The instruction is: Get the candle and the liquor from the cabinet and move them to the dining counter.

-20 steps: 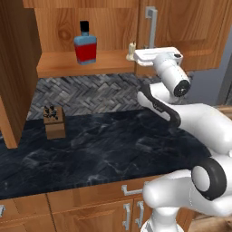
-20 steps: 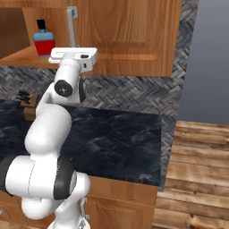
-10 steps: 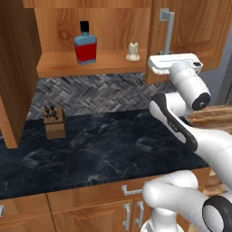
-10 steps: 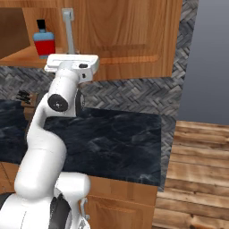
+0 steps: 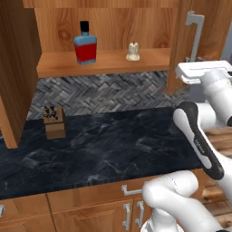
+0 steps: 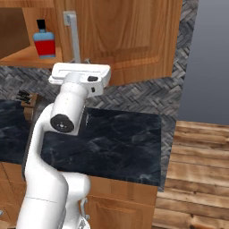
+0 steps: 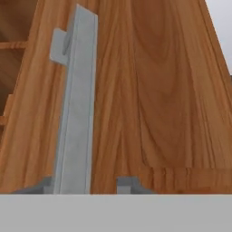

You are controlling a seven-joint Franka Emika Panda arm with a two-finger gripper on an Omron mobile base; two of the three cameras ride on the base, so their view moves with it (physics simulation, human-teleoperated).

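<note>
My claw [image 7: 84, 185] sits at the bottom of the cabinet door's [image 7: 154, 90] silver bar handle [image 7: 74, 108]. The tips stand slightly apart on either side of the bar, with a small gap and no squeeze that I can make out.

Step in hand, as I judge it: pull the door further open by its handle. To do it well, spread the tips enough to clear the bar on both sides, back straight off along the approach line so nothing hooks, and keep the forearm off the door edge. Then let go and swing in towards the shelf [image 5: 104, 61] w/o nudging the door.

Task things: the liquor [image 5: 85, 44] stands upright on the shelf, left of centre. The candle [image 5: 132, 52] is also upright, well apart from it and nearer the open door. Both are inside the cabinet [image 5: 18, 68]; neither is at the dining counter yet.

Materials etc.:
- Door: warm wood grain, raised panel.
- Handle: flat matte silver bar on stand-offs.
- Bottle: flat-sided, red body, blue shoulders, black cap. Looks slick, so grip the flat faces.
- Candle: stubby, cream, lumpy base, small target.
- Bench [image 5: 108, 149] below: black w/ white veining, herringbone tile behind, wooden knife block [image 5: 53, 121] at left.
</note>
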